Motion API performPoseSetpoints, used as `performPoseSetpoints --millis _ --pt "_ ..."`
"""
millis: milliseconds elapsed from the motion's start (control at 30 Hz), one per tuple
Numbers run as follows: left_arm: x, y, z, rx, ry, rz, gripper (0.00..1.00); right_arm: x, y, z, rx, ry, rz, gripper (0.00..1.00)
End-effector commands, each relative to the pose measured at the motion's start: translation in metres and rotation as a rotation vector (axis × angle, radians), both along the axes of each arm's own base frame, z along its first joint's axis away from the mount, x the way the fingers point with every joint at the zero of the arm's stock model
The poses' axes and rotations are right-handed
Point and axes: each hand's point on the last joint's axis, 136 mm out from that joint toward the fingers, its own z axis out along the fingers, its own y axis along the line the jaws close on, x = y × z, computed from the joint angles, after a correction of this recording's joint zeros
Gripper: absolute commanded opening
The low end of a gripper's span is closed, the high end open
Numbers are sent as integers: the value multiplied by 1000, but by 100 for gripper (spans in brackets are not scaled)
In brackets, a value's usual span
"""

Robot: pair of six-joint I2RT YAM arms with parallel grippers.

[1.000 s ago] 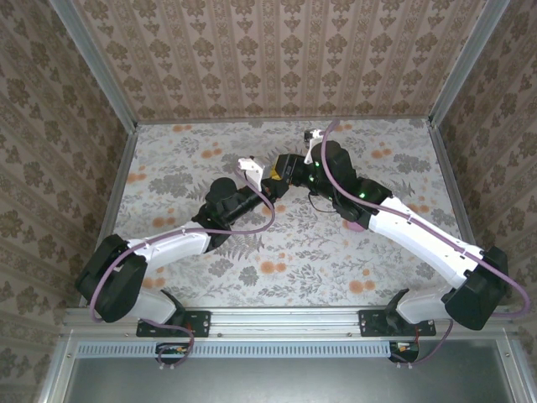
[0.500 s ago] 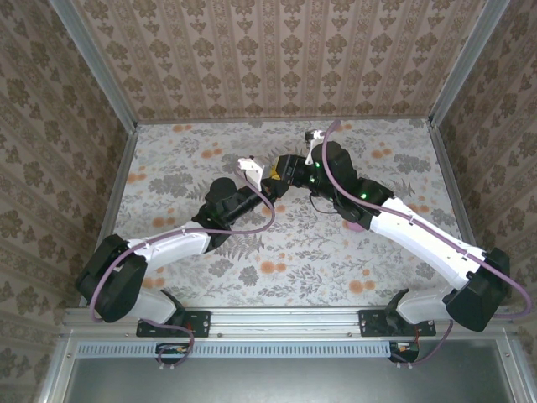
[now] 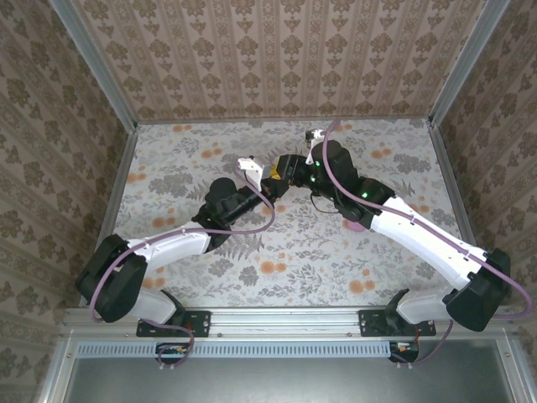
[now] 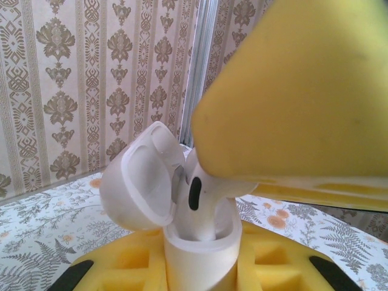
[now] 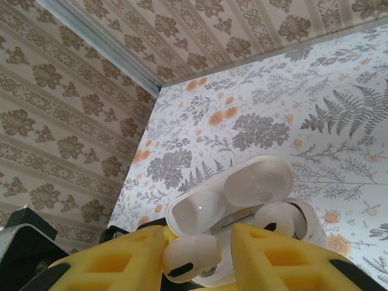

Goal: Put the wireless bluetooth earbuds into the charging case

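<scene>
My left gripper (image 4: 200, 270) is shut on the white charging case (image 4: 200, 251), holding it upright above the table with its lid (image 4: 139, 188) flipped open. One white earbud (image 4: 203, 194) stands in the case's near slot, its stem down inside. My right gripper (image 5: 199, 235) straddles that earbud (image 5: 188, 254) from above. Its left yellow pad touches the bud and the right pad stands a small gap away, so the jaws are narrowly open. A second white earbud (image 5: 276, 218) sits in the other slot. In the top view both grippers (image 3: 270, 178) meet at mid-table.
The floral table (image 3: 252, 243) stretches round the arms, bounded by patterned walls and a metal corner post (image 5: 103, 42). My right gripper's yellow finger (image 4: 303, 91) looms large over the case in the left wrist view.
The right gripper's jaws have eased apart a little round the earbud. Both arms have stayed almost where they were.
</scene>
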Motion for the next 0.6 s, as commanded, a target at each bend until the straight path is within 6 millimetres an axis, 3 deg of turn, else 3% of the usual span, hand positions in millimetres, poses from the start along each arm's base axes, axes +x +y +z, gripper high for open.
performPoseSetpoints --millis 0,400,567 --pt "-2 2 36 -82 -76 -3 24 -5 -8 6 -48 -3 -15 35" --pt "-3 1 37 -84 -78 -7 24 -5 -4 1 -87 33 13 40" --pt "-3 1 35 -74 -77 -10 24 -8 1 14 -55 9 40 43"
